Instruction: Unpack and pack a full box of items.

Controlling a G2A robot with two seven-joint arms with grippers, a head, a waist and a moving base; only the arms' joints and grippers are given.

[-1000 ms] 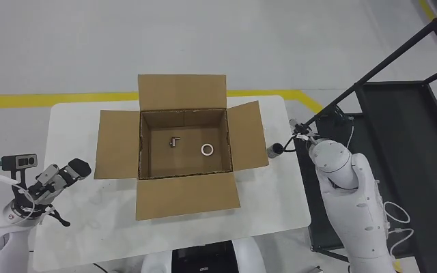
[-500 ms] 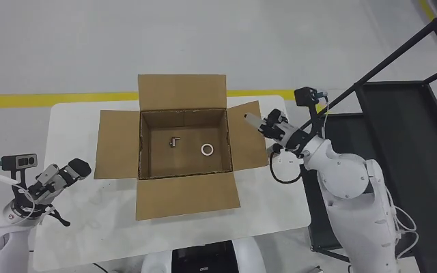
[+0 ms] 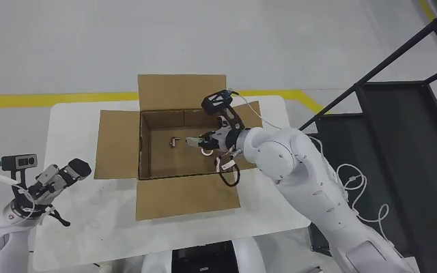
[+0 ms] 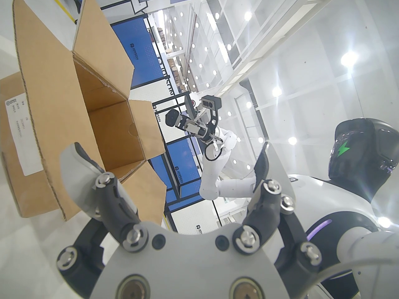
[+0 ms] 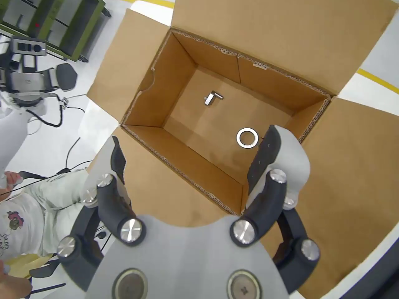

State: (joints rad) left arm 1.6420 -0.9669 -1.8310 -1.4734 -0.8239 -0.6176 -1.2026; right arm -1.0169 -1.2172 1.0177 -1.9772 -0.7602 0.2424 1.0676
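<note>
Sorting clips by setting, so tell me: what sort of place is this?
Probably a factory or warehouse hall: a yellow floor line, blue partition panels and high ceiling lights.

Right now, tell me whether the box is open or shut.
Open: the box has four flaps spread outward, baring a ring and a small metal part inside.

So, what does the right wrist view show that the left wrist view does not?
Right wrist view: inside of the brown cardboard box, where a white flat ring and a small silver metal bracket lie apart on the floor, under the open right tool. Left wrist view: the box's outer wall with a white paper label. Both: its opened flaps.
</note>
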